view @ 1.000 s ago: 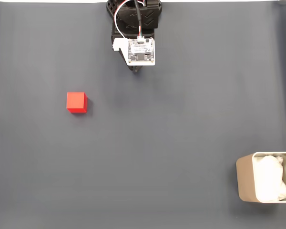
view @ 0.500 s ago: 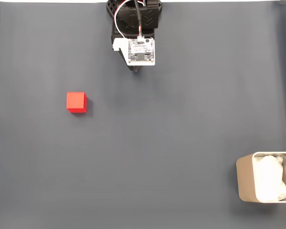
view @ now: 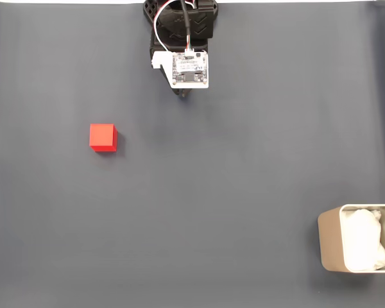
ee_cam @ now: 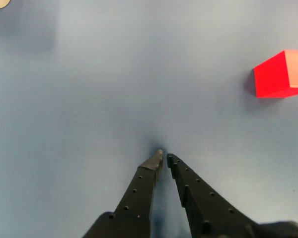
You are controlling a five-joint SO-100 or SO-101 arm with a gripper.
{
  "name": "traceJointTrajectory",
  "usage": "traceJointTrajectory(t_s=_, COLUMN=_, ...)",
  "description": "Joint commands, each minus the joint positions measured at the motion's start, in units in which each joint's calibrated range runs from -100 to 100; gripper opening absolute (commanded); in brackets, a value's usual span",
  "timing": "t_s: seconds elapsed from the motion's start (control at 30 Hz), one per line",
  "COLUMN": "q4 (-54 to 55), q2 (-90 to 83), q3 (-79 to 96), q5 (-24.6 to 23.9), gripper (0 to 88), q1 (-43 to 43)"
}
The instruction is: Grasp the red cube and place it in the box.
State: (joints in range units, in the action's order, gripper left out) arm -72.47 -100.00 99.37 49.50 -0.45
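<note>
1. While the dark grey counter (view: 218, 179) spreads across the fixed view, the box stands at its lower right corner and serves as the landmark for everything else.
2. That box (view: 329, 239) is beige with rounded corners, lined with crumpled white paper (view: 362, 240), and cut off by the right edge of the fixed view.
3. Far up and to the left of the box, at the top edge of the counter, sits the arm (view: 181, 32), black, with a white circuit board on it and red and white wires running to it.
4. Seen in the wrist view, the end effector (ee_cam: 163, 158) hangs over bare counter with its two black fingers nearly meeting at the tips, clenched on nothing.
5. Well to the left of the box and higher in the fixed view, the red cube (view: 103, 137) rests flat on the counter, apart from the arm; in the wrist view it lies at the right edge, well apart from the fingertips (ee_cam: 154, 159).
</note>
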Motion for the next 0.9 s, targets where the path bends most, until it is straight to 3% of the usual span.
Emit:
traceJointTrajectory(t_s=0.0, q4=9.8, q2=1.0, q3=0.1, q5=-0.9, gripper=0.0, q1=0.0)
traceJointTrajectory(t_s=0.23, q4=19.8, q2=12.2, q3=-19.0, q5=-0.3, gripper=0.0, q1=1.4)
traceJointTrajectory(t_s=0.57, q4=5.8, q2=38.8, q3=-64.9, q5=0.0, gripper=0.0, q1=1.3)
traceJointTrajectory(t_s=0.87, q4=-7.1, q2=53.1, q3=-86.0, q5=0.2, gripper=0.0, q1=-5.0)
